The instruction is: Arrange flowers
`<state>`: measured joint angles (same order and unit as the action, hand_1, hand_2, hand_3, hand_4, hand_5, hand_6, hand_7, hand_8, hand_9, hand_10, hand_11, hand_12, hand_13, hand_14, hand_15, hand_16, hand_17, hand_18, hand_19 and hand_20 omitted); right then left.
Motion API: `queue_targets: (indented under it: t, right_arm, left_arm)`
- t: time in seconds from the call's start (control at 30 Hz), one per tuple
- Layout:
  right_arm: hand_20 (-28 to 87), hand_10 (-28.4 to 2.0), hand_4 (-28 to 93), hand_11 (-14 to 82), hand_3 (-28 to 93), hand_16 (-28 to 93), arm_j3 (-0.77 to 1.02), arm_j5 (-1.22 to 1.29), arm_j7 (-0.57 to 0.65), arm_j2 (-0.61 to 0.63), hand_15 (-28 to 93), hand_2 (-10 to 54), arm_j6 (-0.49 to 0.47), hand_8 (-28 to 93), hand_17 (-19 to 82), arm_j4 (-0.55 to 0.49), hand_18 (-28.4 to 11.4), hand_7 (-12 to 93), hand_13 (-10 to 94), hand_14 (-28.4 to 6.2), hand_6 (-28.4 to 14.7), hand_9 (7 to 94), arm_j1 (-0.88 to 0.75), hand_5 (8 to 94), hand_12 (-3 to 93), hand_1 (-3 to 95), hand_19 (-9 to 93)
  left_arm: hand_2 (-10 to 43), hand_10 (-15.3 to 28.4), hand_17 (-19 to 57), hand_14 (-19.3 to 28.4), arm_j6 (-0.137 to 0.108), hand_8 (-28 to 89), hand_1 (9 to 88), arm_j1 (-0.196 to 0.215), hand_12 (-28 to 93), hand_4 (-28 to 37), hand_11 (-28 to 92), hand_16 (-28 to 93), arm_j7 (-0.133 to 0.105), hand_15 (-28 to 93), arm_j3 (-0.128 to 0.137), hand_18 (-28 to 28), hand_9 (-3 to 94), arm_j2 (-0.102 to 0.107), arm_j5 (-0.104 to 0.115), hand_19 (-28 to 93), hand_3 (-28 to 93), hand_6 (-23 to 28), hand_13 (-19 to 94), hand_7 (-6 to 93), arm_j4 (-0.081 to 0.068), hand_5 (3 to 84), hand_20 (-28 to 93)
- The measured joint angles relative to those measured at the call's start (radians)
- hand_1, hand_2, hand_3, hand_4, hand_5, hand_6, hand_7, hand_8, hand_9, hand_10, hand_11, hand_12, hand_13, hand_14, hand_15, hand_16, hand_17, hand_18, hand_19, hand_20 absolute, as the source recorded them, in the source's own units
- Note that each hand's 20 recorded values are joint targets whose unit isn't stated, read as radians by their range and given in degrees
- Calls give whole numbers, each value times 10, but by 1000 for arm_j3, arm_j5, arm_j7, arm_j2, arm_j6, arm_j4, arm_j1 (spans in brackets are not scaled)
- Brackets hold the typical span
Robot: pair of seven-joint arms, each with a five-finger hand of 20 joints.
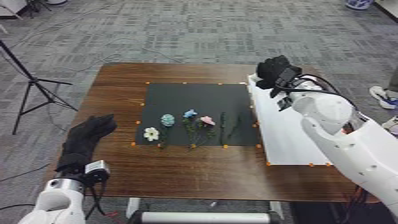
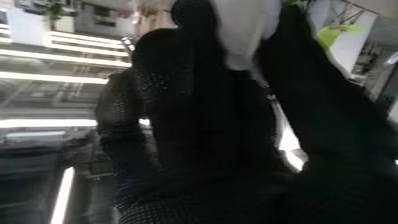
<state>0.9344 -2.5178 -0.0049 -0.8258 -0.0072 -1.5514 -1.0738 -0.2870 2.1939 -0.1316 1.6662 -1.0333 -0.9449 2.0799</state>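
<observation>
Right wrist view has my right hand (image 2: 204,125) pinching a pale thing (image 2: 240,30) between thumb and fingers. If my pinch is too loose, it could slip out and fall. In the head view, the white flower (image 1: 151,133), blue-green flower (image 1: 168,120), blue flower (image 1: 189,113) and pink flower (image 1: 207,120) lie near each other on the dark mat (image 1: 191,95). Pulling one could drag the next, because stems can snag. My left hand (image 1: 89,131) has loose, half-curled fingers. The pale thing's end is cut off, so I can't tell what it is.
</observation>
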Motion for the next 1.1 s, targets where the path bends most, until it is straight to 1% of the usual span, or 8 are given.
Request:
queue_targets:
  t: [0.2, 0.37, 0.5, 0.77, 0.83, 0.9, 1.03, 1.1]
  right_arm:
    - [538, -82, -253, 87, 619, 349, -28, -62, -46, -50, 592, -49, -108, -9, 333, -12, -215, 266, 679, -101, 42, 814, 20, 733, 245, 570, 751]
    - [538, -77, -257, 78, 618, 349, -15, -70, -141, -80, 593, -44, -231, -15, 329, -14, -213, 277, 674, -103, 44, 808, 0, 728, 247, 570, 747]
    - [538, -76, -258, 78, 620, 349, -18, -76, -182, -91, 594, -44, -296, -18, 328, -13, -212, 281, 673, -102, 46, 807, -14, 726, 246, 569, 746]
    - [540, -76, -247, 84, 637, 349, -24, -96, -187, -111, 596, -46, -307, -20, 325, -5, -214, 293, 666, -105, 47, 799, -34, 718, 243, 545, 745]
    - [541, -82, -238, 110, 641, 347, -24, -98, -188, -117, 598, -53, -309, -17, 322, -2, -215, 292, 662, -107, 41, 777, -36, 705, 219, 525, 746]
    - [542, -98, -227, 147, 651, 347, -24, -99, -188, -121, 603, -71, -314, -12, 314, -1, -218, 289, 651, -111, 27, 734, -36, 671, 172, 491, 747]
    - [544, -102, -217, 153, 680, 341, -17, -95, -185, -126, 611, -93, -327, -9, 305, -2, -219, 269, 637, -114, 19, 706, -36, 639, 163, 449, 745]
    - [545, -106, -220, 151, 708, 341, -11, -94, -184, -126, 614, -94, -333, -40, 302, -2, -221, 260, 629, -117, 20, 693, -36, 628, 163, 420, 744]
  left_arm:
    - [129, 139, 39, 176, -2, -71, 239, -3, 134, -282, 224, -9, -2, 216, -2, 91, 496, 0, 0, 64, 673, 22, 377, 172, 0, 513, 131]
    - [128, 138, 39, 176, -4, -70, 238, -2, 133, -282, 224, -9, -4, 215, 0, 91, 497, -2, 1, 64, 674, 21, 377, 172, 0, 513, 131]
    - [128, 139, 39, 176, -6, -70, 239, 0, 133, -282, 224, -9, -8, 216, 0, 91, 496, -4, 1, 65, 673, 22, 377, 171, 0, 512, 131]
    - [128, 139, 39, 176, -6, -70, 238, 2, 133, -282, 223, -9, -9, 216, 2, 91, 496, -5, 1, 64, 673, 23, 377, 171, 0, 511, 131]
    - [128, 139, 39, 177, -6, -70, 238, 2, 133, -282, 224, -9, -8, 216, 3, 91, 496, -5, 1, 64, 674, 22, 377, 172, 0, 511, 131]
    - [128, 139, 39, 177, -6, -70, 238, 2, 133, -282, 224, -9, -7, 216, 3, 91, 496, -5, 1, 64, 673, 22, 377, 172, 0, 512, 131]
    - [127, 138, 39, 176, -5, -70, 237, 1, 133, -282, 224, -10, -5, 215, 3, 91, 496, -5, 1, 64, 675, 22, 377, 172, 0, 512, 131]
    - [127, 138, 39, 176, -5, -70, 237, 0, 134, -282, 224, -9, -5, 215, 3, 91, 496, -5, 1, 63, 675, 22, 376, 171, 0, 512, 131]
